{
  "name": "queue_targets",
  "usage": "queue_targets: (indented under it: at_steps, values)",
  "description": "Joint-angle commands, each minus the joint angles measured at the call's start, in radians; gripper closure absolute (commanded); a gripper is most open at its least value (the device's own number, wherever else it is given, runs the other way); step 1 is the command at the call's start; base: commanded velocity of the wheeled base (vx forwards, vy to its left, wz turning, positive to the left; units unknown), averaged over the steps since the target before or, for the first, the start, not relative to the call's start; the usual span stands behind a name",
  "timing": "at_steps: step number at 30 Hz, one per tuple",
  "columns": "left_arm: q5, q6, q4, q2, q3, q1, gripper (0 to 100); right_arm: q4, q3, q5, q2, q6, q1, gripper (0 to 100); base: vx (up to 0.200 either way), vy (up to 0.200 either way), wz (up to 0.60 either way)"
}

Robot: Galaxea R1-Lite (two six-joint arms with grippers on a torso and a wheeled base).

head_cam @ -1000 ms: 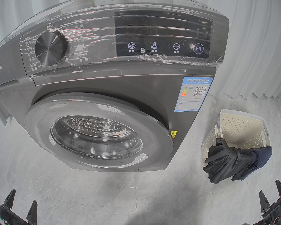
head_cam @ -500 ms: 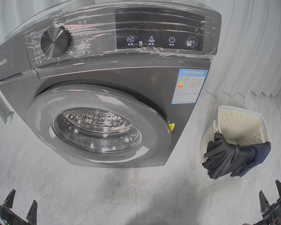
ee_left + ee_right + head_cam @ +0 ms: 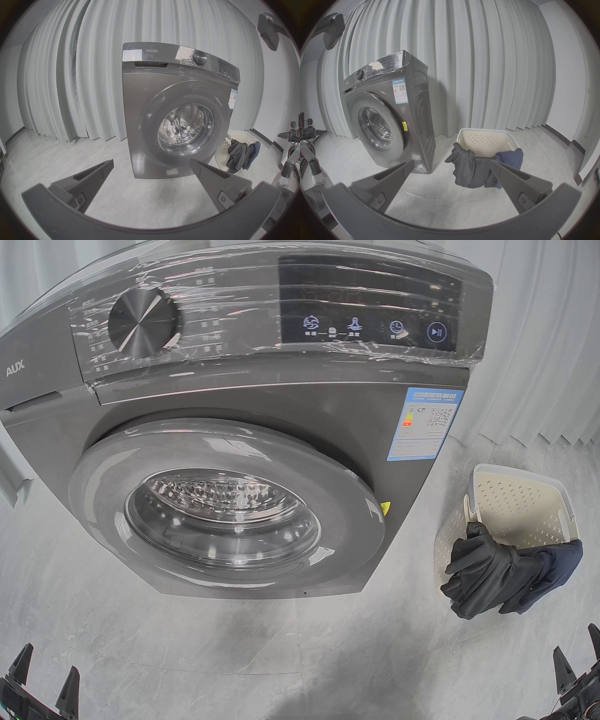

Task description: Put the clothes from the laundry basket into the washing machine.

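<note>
The whole head view slides a little (the camera moving, not the things) while the left claw point(image 3: 49, 662) and right claw point(image 3: 575, 643) hang spread and empty, so the clothes point(image 3: 500, 577) still drape over the laundry basket point(image 3: 522, 472) beside the washing machine point(image 3: 250, 421), its door closed.

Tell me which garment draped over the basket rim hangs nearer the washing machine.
The black garment, hanging over the laundry basket's corner beside the washing machine; the navy garment lies farther off.
</note>
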Motion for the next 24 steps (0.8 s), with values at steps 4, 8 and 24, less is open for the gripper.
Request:
queue_targets:
  at_steps: [4, 8, 24]
  values:
    - [0.000, 0.000, 0.000, -0.012, 0.016, 0.001, 0, 0.000, 0.018, 0.000, -0.018, 0.000, 0.000, 0, 0.000, 0.000, 0.00]
    - [0.000, 0.000, 0.000, -0.012, 0.016, 0.001, 0, 0.000, 0.018, 0.000, -0.018, 0.000, 0.000, 0, 0.000, 0.000, 0.00]
    - [0.000, 0.000, 0.000, -0.012, 0.016, 0.001, 0, 0.000, 0.018, 0.000, -0.018, 0.000, 0.000, 0, 0.000, 0.000, 0.19]
